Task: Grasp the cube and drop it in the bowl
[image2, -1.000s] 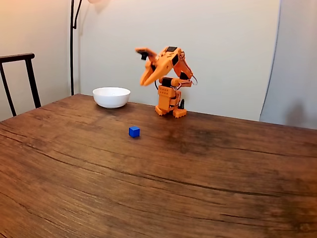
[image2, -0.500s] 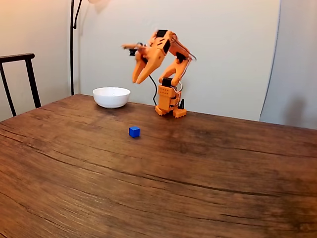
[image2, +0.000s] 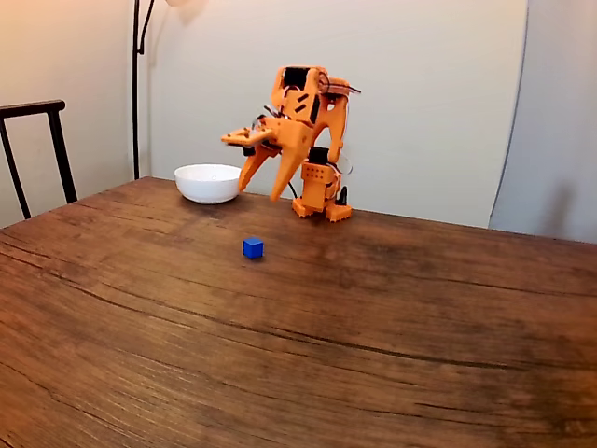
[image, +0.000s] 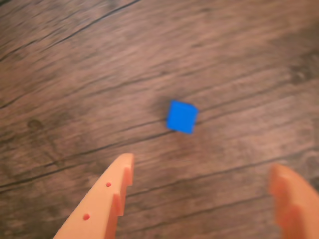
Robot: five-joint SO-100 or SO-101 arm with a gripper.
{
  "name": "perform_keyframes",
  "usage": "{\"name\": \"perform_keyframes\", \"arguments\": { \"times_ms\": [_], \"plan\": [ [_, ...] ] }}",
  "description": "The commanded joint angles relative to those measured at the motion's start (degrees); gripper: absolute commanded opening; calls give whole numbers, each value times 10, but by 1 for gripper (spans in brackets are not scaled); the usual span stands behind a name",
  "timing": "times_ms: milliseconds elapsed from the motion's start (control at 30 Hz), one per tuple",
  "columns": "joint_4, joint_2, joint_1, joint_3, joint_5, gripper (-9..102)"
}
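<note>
While the arm hung over the far middle of the board, the stock stood as follows, largest first.

Table (image2: 392,336): one, dark wood with heavy grain, bearing every other item but the chair.

Arm (image2: 312,140): one, orange, its base on the far part of the table near the wall, bent forward and down toward the near side; judged so posed to bring the tool over the cube.

Chair (image2: 37,140): one, dark frame, partly seen at the far left, off the table.

Bowl (image2: 209,183): one, white, at the far left of the table, just left of the arm's base and apart from the cube; judged set there as the drop point, holding nothing that could be seen.

Gripper (image2: 259,189): one, fingers spread wide and grasping nothing, tips pointing down, held in the air above the table. In the wrist view the two fingers (image: 107,199) framed bare wood, the cube ahead of them; judged spread in readiness to straddle it.

Cube (image2: 253,247): one, bright blue, resting on the table nearer than the bowl and arm, untouched; in the wrist view (image: 181,117) it sat between and beyond the fingertips.
</note>
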Motion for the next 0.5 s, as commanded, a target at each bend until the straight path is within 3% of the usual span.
{"name": "perform_keyframes", "arguments": {
  "times_ms": [0, 467],
  "plan": [
    [-30, -13, -12, -21, -7, 47],
    [-135, -150, -19, -20, -11, 53]
  ]
}}
